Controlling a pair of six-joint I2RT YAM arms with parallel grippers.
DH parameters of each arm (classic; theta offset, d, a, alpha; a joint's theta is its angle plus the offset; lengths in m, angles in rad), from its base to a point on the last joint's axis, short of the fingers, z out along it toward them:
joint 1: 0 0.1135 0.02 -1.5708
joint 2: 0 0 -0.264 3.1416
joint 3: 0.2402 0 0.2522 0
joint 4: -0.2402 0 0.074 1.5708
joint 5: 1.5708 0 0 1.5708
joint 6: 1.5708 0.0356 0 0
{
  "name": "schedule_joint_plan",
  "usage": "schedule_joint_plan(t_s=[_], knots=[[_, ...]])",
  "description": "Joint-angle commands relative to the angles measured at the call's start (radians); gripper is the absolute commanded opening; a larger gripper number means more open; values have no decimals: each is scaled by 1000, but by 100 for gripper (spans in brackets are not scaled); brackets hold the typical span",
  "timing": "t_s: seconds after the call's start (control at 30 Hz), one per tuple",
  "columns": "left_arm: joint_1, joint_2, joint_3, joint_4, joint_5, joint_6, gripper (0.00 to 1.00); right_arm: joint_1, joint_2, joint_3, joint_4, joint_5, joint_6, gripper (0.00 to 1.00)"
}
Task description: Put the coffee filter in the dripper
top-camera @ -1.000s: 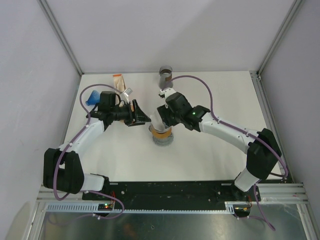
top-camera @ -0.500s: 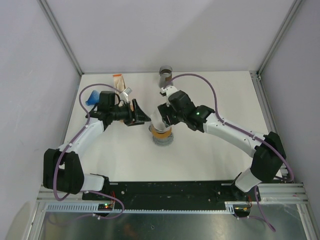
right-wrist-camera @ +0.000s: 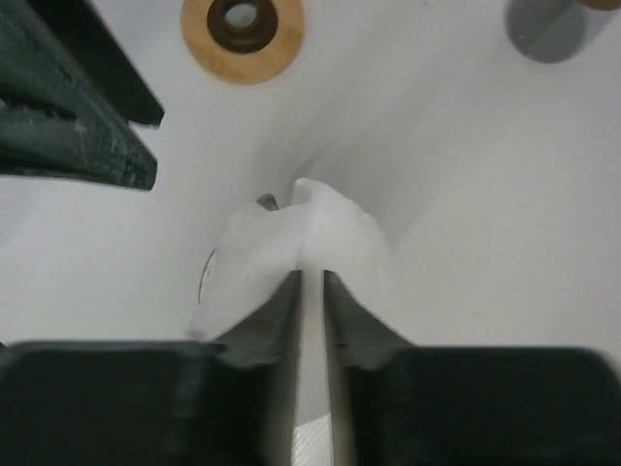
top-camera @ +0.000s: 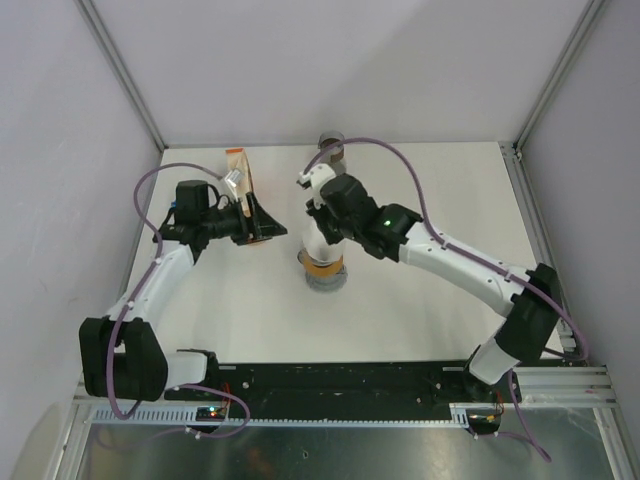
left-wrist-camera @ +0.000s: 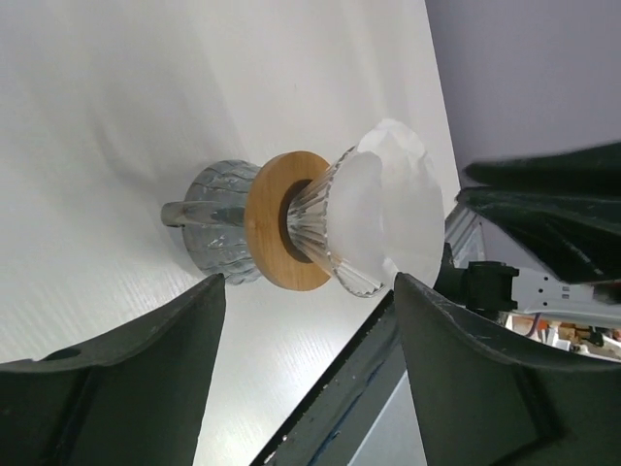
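Seating step: right gripper (right-wrist-camera: 310,279) closes empty above coffee filter (left-wrist-camera: 390,206) in dripper (left-wrist-camera: 312,219), left gripper (top-camera: 266,223) spread idle; next move calls for pressing the filter down.

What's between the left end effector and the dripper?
Only bare table. The top view shows an open gap between left end effector and dripper; the left wrist view agrees.

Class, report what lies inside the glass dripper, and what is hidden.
A white filter sits in the dripper, its top edge clear of the right pincer. The filter hides the cone's inner floor.
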Motion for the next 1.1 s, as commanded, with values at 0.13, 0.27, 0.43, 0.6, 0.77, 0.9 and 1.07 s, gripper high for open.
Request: schedule_joint_plan(t_s=[0.13,0.27,0.43,0.6,0.77,0.9,1.07], knots=[[77,-52,-35,-25,-30,165,76,35,130,39,-65,-79,-11,1],[140,-69,-39,-26,-53,196,76,50,201,58,-90,-89,-10,0],[154,-100,-47,-27,-118,235,78,57,280,82,-116,-83,-14,0],[161,-105,-47,-26,-146,252,79,44,336,117,-158,-75,-12,0],[164,-103,-48,-25,-139,259,79,18,351,111,-161,-101,5,0],[156,-101,-58,-25,-138,267,78,11,359,123,-174,-106,6,0],[102,-68,-67,-24,-138,268,77,-9,381,159,-237,-76,18,0]])
